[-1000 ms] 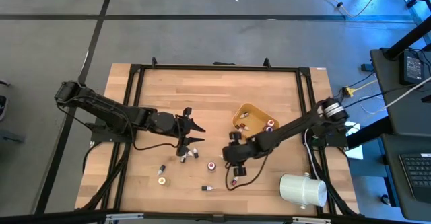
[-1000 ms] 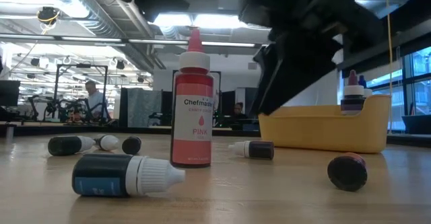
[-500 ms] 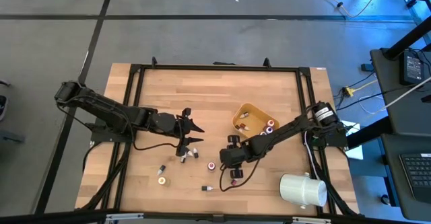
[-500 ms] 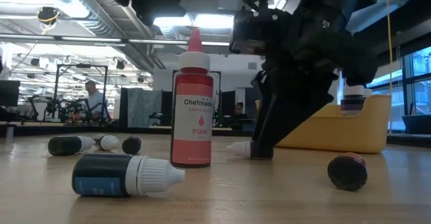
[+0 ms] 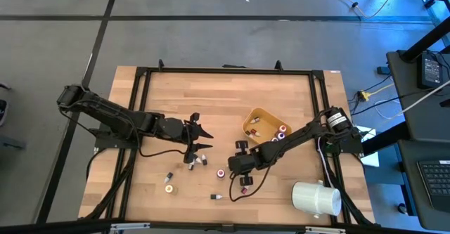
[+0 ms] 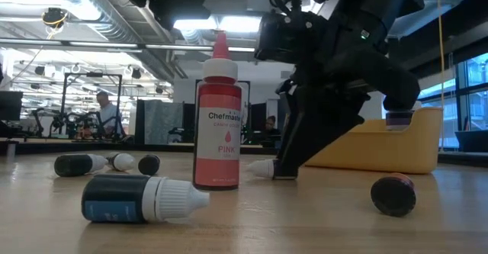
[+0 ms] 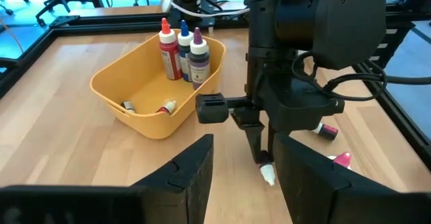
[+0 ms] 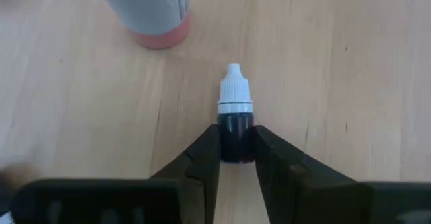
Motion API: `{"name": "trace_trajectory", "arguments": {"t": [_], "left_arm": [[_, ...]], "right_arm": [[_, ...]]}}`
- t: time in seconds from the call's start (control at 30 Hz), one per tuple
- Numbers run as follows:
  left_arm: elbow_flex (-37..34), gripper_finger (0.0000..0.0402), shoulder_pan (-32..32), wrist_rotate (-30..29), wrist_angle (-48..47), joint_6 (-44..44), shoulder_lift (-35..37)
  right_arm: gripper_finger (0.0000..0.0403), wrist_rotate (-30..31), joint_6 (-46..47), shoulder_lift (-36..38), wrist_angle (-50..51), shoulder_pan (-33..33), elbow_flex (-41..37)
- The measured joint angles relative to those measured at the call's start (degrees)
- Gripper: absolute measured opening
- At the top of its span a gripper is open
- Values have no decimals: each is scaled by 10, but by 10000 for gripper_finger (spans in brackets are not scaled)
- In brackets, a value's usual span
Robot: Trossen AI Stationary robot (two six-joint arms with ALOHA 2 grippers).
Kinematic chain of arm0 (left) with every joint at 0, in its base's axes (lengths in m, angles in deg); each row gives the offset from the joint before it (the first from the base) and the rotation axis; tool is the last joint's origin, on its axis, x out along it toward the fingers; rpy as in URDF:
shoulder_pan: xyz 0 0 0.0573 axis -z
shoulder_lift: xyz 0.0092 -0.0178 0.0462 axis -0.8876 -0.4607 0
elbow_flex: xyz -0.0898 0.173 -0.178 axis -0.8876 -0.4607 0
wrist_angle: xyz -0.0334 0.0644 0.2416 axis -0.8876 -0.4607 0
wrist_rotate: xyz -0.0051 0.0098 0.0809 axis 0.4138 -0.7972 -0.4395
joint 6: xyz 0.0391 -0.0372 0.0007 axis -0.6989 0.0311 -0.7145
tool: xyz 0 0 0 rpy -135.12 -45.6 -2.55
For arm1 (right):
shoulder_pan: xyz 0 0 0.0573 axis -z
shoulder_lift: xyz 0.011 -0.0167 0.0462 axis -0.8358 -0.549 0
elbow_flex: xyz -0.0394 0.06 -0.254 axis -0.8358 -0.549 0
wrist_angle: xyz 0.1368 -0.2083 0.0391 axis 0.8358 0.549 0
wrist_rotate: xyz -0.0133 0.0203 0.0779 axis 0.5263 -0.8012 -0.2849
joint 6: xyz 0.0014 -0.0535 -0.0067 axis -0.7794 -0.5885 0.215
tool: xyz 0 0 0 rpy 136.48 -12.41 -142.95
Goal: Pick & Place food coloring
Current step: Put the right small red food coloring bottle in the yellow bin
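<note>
A small food coloring bottle (image 8: 236, 126), dark with a white cap (image 8: 234, 89), lies on its side on the wooden table. My right gripper (image 8: 236, 143) is down at the table's middle (image 5: 232, 166) and shut on it. My left gripper (image 5: 200, 137) hovers open above the table left of centre, holding nothing. A tall pink bottle (image 6: 219, 117) stands upright close by. A dark bottle with a white cap (image 6: 141, 199) lies in front of it. Other tiny bottles (image 5: 169, 181) lie scattered on the near half. My right gripper pinches the bottle's dark body (image 8: 236, 135) between its two fingers (image 8: 207, 150), one on each side, at the end away from the cap. The fingers slant down from the table's right and lie along the bottle. The bottle lies on the table, its cap (image 6: 263, 167) pointing out past the fingertips.
A yellow bowl (image 5: 251, 116) at the centre right holds three upright bottles (image 7: 182, 46) and small ones lying on its floor. A big white cylinder (image 5: 316, 197) lies at the near right. A dark round-ended bottle (image 6: 393, 194) lies near the right gripper. A black frame (image 5: 225, 71) borders the table.
My right gripper has come down to the table and a little toward its left edge. It has settled over the small dark bottle, and its fingers have shut on the body. The bottle has stayed lying where it was.
</note>
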Motion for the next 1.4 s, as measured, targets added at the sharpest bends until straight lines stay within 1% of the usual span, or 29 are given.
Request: {"name": "trace_trajectory", "arguments": {"t": [0.3, 0.43, 0.5, 0.6, 0.7, 0.8, 0.93, 1.07, 1.2, 1.3, 1.4], "left_arm": [[0, 154, 0, 0, 0, 1, 0], [0, 151, 0, 0, 0, 0, 0], [0, 150, 0, 0, 0, 1, 0], [0, 151, 0, 0, 0, 0, 0], [0, 154, 0, 0, 0, 0, 0], [0, 154, 0, 0, -2, 0, 0], [0, 151, 0, 0, -10, 0, 0], [0, 150, 0, 0, -10, 0, 0], [0, 154, 0, 0, -10, -1, 0], [0, 154, 0, 0, -11, -1, 0], [0, 152, 0, 0, -11, -1, 0]], "right_arm": [[116, 2, -10, -3, 8, 1, -2], [118, 3, -11, -3, 8, 1, -2], [108, 3, -12, -3, 8, 1, -2], [83, 4, -17, -1, 10, 1, -2], [65, 4, -35, 5, 23, 1, -3], [65, 3, -45, 21, 52, 2, -4], [78, 7, -39, 71, 107, 12, -4], [77, 58, -17, 129, 177, 32, -3], [75, 93, 11, 171, 251, 68, -3], [81, 94, 16, 182, 278, 104, -2], [84, 90, 10, 176, 302, 142, -2]]}}
